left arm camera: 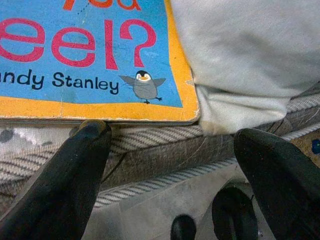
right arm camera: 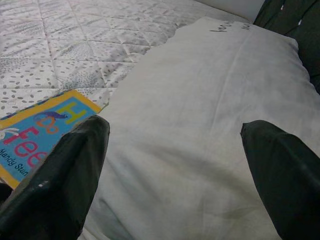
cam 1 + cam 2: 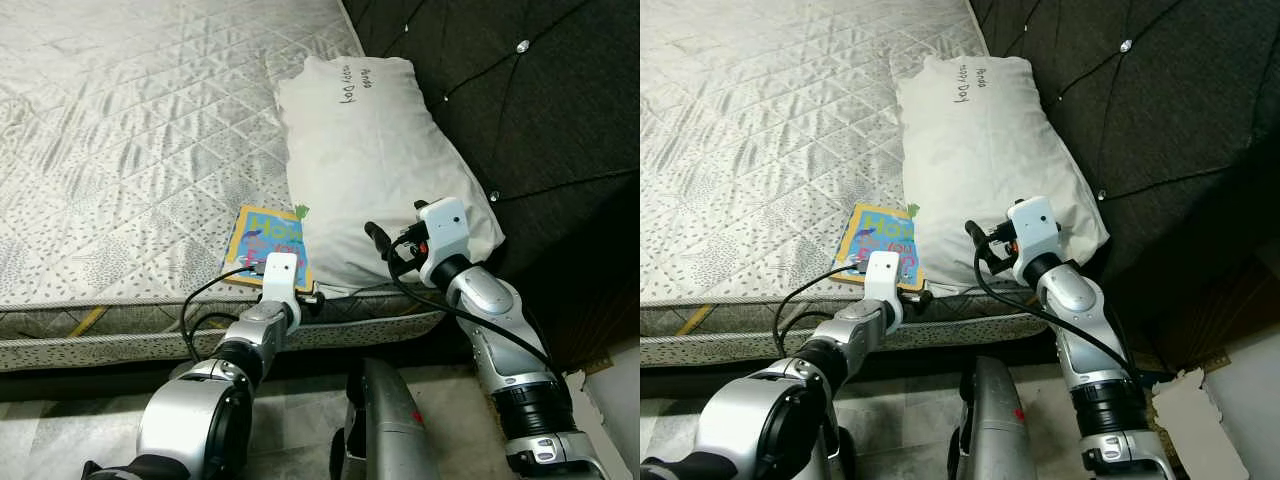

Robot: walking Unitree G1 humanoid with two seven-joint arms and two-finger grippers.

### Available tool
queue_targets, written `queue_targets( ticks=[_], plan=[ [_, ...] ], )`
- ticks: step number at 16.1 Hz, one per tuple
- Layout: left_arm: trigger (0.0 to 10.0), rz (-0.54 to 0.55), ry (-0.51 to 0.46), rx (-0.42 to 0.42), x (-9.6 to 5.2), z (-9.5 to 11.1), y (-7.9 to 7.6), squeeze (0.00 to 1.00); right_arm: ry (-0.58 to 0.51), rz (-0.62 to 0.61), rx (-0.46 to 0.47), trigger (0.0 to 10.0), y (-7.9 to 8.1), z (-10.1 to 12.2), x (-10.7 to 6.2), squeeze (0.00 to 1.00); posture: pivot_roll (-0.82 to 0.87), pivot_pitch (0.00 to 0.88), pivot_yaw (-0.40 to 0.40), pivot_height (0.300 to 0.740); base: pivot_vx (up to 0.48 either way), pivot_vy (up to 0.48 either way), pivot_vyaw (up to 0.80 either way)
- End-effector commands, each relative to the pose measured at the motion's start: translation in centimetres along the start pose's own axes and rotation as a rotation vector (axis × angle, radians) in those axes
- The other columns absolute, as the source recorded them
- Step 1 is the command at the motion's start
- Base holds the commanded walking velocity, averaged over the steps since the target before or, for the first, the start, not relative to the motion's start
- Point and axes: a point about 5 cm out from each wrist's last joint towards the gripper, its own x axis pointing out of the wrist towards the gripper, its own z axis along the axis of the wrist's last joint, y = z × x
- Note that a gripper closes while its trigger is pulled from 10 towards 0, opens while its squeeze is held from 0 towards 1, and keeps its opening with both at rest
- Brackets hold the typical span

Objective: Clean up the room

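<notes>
A blue picture book (image 3: pixel 268 243) with a yellow border and red letters lies flat on the mattress (image 3: pixel 130 130), close to its front edge. Its right side touches a white pillow (image 3: pixel 370 160). My left gripper (image 1: pixel 170 145) is open at the mattress edge just below the book's near corner, and one black finger (image 1: pixel 75 165) rests against the piping. My right gripper (image 2: pixel 172 160) hangs open over the near end of the pillow, to the right of the book (image 2: pixel 35 140). Nothing is held in either gripper.
A dark tufted headboard (image 3: pixel 520 100) runs along the right behind the pillow. The quilted mattress stretches away to the left and back. Pale floor (image 3: pixel 60 430) lies below the bed edge. A torn piece of cardboard (image 3: pixel 1185 410) sits on the floor at lower right.
</notes>
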Motion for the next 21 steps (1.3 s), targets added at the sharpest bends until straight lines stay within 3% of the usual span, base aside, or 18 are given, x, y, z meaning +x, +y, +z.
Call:
queue_targets(
  ticks=[1,6,9,15,19,20,21],
  plan=[
    [10.0,-0.008,-0.115,0.02,0.1,2.8,-1.2,0.0,-0.001,-0.015,-0.006,10.0,-0.4,0.1,0.0,0.0,-0.22,0.069,-0.106,0.571,0.0,0.0,0.0],
    [10.0,0.016,-0.211,-0.021,-0.2,3.3,-1.2,0.0,-0.002,-0.01,0.006,10.0,0.0,-0.1,0.5,0.0,-0.19,0.066,-0.106,0.571,0.0,0.0,0.0],
    [10.0,-0.009,-0.152,-0.004,-0.1,2.1,-1.8,0.0,-0.009,-0.001,0.009,10.0,0.2,0.0,0.8,0.0,-0.19,0.056,-0.107,0.571,0.0,0.0,0.0],
    [10.0,-0.257,-0.054,0.149,0.0,1.4,-5.7,0.0,-0.006,-0.004,-0.001,10.0,0.1,0.0,0.8,0.0,-0.19,0.049,-0.103,0.571,0.0,0.0,0.0],
    [10.0,-0.273,-0.06,0.195,-0.1,1.8,-6.5,0.0,-0.009,-0.008,-0.001,10.0,0.1,0.0,0.9,0.0,-0.2,0.048,-0.096,0.571,0.0,0.0,0.0],
    [10.0,-0.248,-0.106,0.224,-0.1,2.5,-6.5,0.0,-0.007,-0.012,-0.002,10.0,0.0,-0.1,0.8,0.0,-0.2,0.047,-0.096,0.571,0.0,0.0,0.0],
    [10.0,-0.213,-0.233,0.222,-0.5,4.4,-6.3,0.0,-0.005,-0.012,-0.001,10.0,0.0,-0.2,0.8,0.0,-0.18,0.045,-0.096,0.571,0.0,0.0,0.0]
  ],
)
